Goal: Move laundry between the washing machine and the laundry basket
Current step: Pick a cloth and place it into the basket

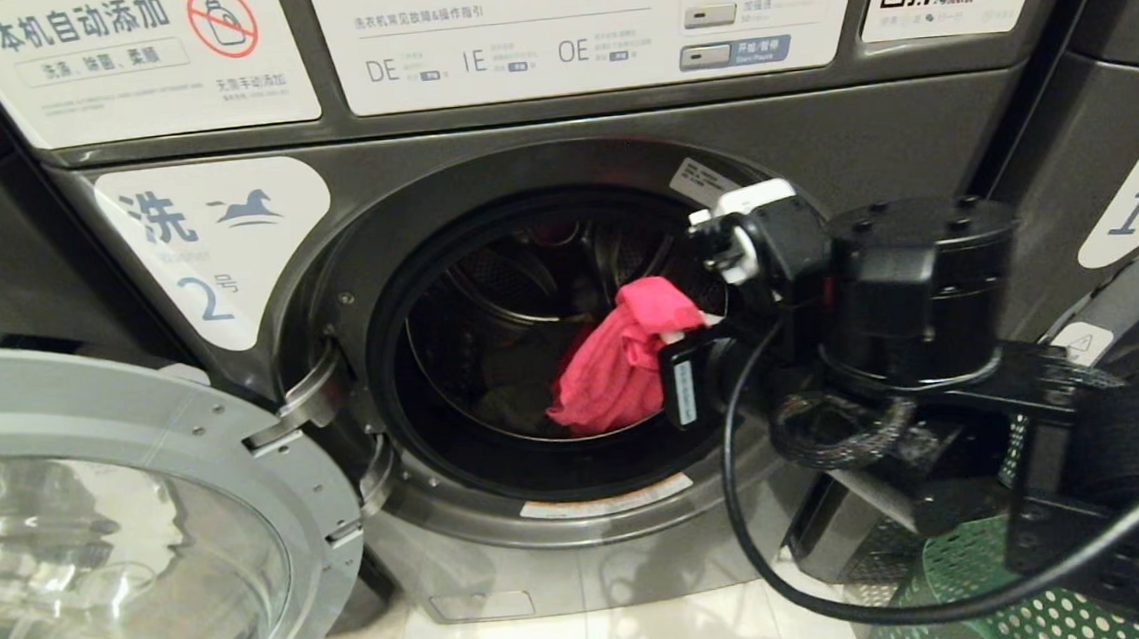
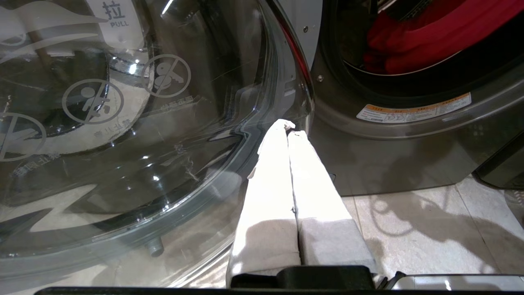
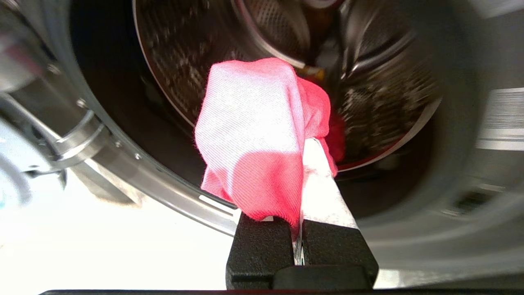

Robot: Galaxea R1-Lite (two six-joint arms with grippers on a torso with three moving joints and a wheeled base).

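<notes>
Laundry: red garment (image 1: 623, 366) hangs bunched at the drum mouth of the washing machine (image 1: 488, 295), approx 3 o'clock side of the opening, long axis near vertical, top pinched, loose end drooping down. Soft woven cloth, creased. Right gripper (image 3: 301, 164) is clamped on it; cloth drapes over one finger, so only the other pale finger (image 3: 323, 192) shows. Deeper in the perforated steel drum a dark heap lies, too dim to identify. Round glass door (image 1: 123, 531) w/ chrome rim swung open at 8 o'clock, cut off by frame edge. Laundry basket (image 1: 959, 583), green plastic w/ round holes, sits at 4 o'clock, mostly hidden behind the right arm. Left gripper (image 2: 290, 131), fingers pressed together & empty, low by the door's edge.
</notes>
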